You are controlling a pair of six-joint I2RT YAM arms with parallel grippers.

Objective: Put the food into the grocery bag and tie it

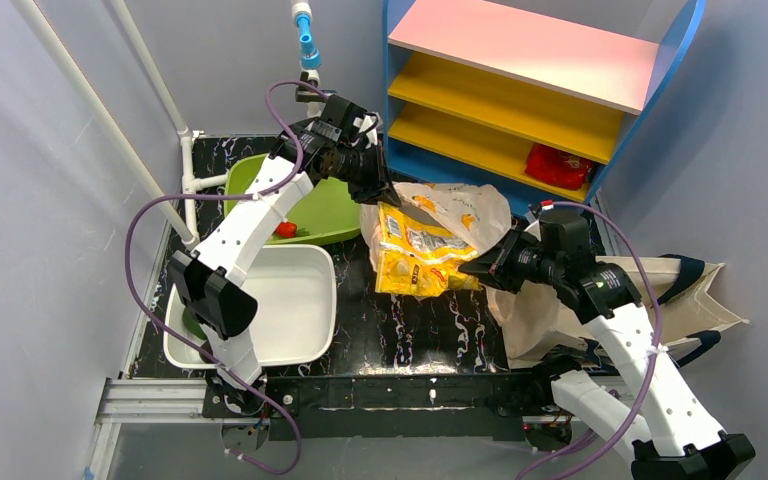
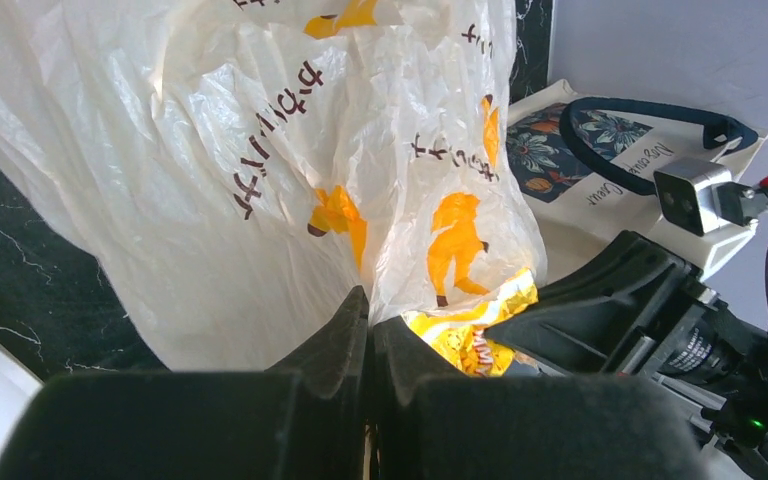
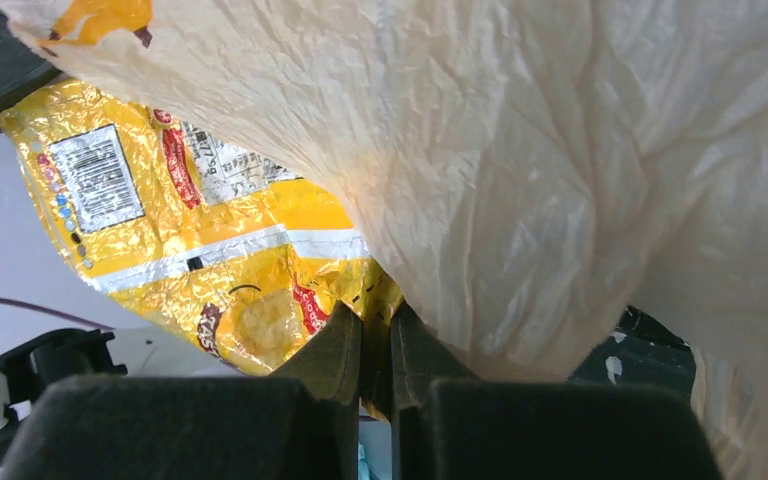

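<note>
From above, the left gripper (image 1: 388, 196) and right gripper (image 1: 474, 268) are flanking the yellow packet (image 1: 415, 255), which is held up above the table, partly covered by the grocery bag (image 1: 465, 205). In the left wrist view, the jaws are pinching the bag's thin film. In the right wrist view, the jaws are clamping the packet's edge beneath the bag. Loading appears to be underway. Next, the packet needs pushing deeper while the mouth is held open.

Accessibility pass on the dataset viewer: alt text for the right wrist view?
Right gripper, jaws shut on the lower edge of a crinkly yellow packet with a barcode panel; the beige grocery bag drapes over the packet and fills the upper right. A sliver of black marbled table shows below the bag.
</note>
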